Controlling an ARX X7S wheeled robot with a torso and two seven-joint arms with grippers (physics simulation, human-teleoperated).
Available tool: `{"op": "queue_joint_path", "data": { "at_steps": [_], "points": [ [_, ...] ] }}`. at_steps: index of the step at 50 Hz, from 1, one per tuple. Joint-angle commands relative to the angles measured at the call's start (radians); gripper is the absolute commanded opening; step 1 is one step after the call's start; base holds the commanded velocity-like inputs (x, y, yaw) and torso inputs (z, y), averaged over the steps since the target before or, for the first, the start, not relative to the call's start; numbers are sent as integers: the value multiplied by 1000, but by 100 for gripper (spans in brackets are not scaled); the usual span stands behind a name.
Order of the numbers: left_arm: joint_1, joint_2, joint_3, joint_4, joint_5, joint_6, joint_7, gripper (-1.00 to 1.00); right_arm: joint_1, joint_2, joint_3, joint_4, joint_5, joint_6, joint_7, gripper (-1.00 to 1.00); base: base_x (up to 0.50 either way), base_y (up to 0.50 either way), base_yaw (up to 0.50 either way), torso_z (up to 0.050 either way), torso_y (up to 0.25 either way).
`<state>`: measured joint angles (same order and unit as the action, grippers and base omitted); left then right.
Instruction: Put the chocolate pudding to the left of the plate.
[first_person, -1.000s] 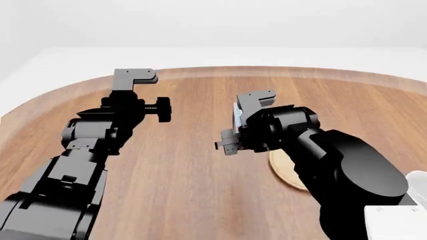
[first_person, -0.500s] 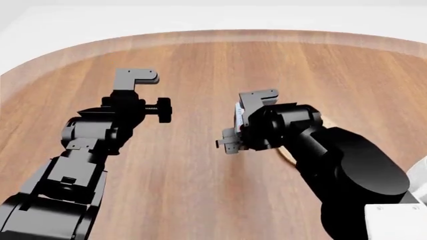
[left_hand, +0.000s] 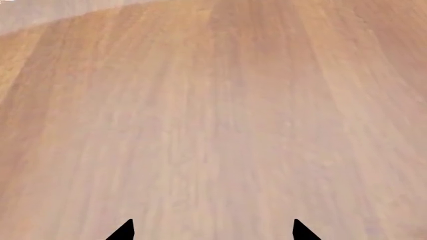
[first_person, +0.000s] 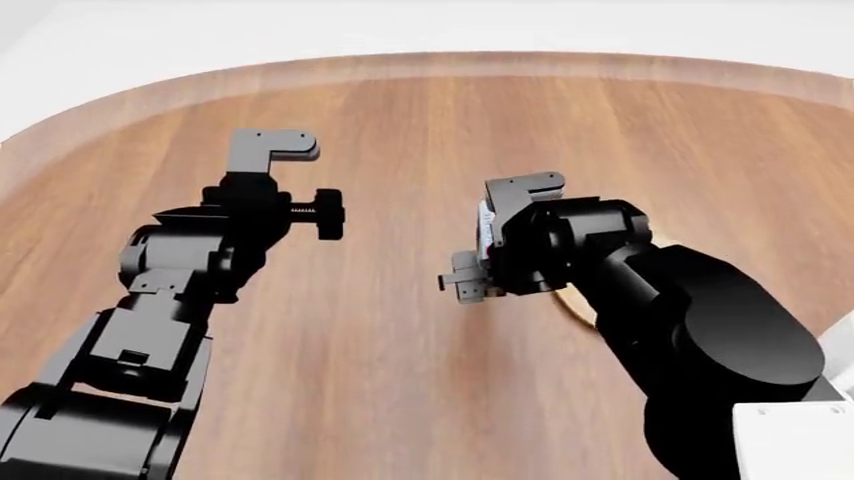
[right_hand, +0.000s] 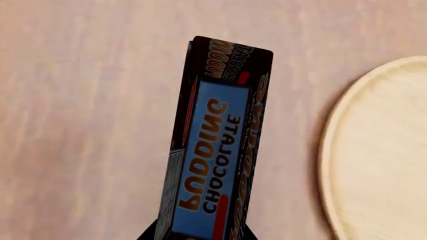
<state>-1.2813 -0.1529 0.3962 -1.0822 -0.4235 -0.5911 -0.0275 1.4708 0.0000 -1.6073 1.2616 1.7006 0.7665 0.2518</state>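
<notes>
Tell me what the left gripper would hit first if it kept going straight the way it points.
Only the bare wooden table: the left gripper is open, with nothing between its fingertips or ahead in its wrist view, though depth is unclear.

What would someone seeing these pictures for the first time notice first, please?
The chocolate pudding carton, its blue face printed with its name, held in the right gripper above the wooden table. Beside it lies the pale plate, mostly hidden behind the right arm in the head view.
</notes>
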Motion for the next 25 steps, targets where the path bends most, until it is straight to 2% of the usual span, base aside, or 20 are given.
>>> {"op": "queue_joint_path", "data": {
  "at_steps": [1, 9, 25],
  "points": [
    [-1, -1, 3, 3, 1, -3, -8, 100, 2, 0, 1, -1, -26, 9, -11, -100, 0, 0, 0, 0, -250],
    [2, -3, 1, 17, -4, -12, -12, 100, 1, 0, 7, -3, -33, 7, -13, -100, -1, 0, 0, 0, -215],
    [1, -6, -1, 23, -12, -19, -11, 100, 4, 0, 8, 3, -33, 8, -19, -100, 0, 0, 0, 0, -1]
  ]
}}
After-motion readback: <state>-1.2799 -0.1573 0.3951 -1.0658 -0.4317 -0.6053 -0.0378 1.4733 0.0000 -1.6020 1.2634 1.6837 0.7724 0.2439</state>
